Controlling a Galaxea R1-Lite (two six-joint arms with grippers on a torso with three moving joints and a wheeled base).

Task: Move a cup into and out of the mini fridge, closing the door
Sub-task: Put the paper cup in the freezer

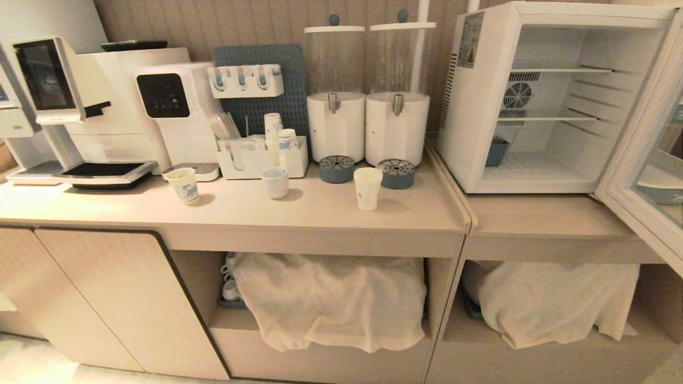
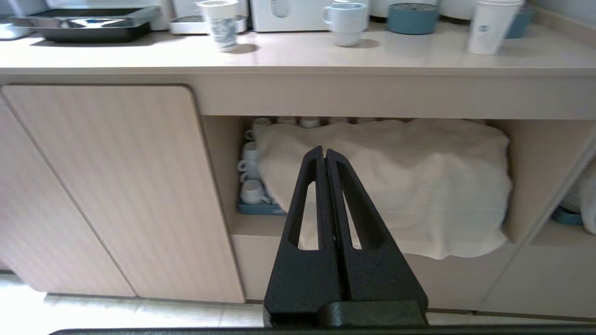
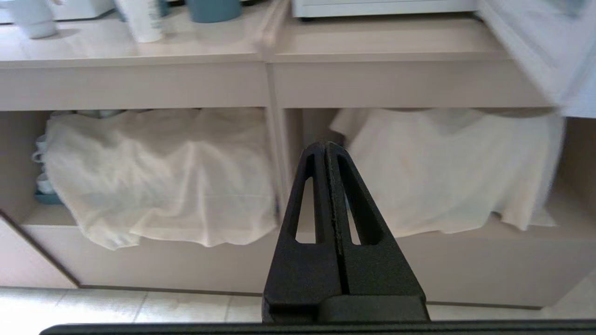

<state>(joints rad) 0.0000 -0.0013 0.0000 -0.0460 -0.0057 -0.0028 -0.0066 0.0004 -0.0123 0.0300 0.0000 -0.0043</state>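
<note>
1. White boxy mini fridge (image 1: 469,106) with side vent slots and wire shelves: standing on the lower pale wooden worktop (image 1: 533,213), well above and ahead of the right end effector. Nothing of the task's own on its shelves; only a small dark blue container in the lower back corner.
2. Large glass-paned door (image 1: 640,176) with wide pale frame: swung wide open, up and outward of the right end effector. Closing not yet done.
3. Tall plain white paper cup (image 1: 367,188) with a small round blue logo: upright on the worktop, untouched, beside the blue round drip tray (image 1: 397,174), up and away from both end effectors, nearer the right one's side of the left end effector's outlook. Judged: task at its very start, with putting in, taking out and shutting all left.
4. Left end effector (image 2: 324,156), black and wedge-shaped: fingers pressed fully together, empty, touching nothing, low before the open shelf draped with a cream cloth (image 2: 386,181).
5. Right end effector (image 3: 325,151): likewise closed tight, empty, low before the divider between the two cloth-covered shelves.
</note>
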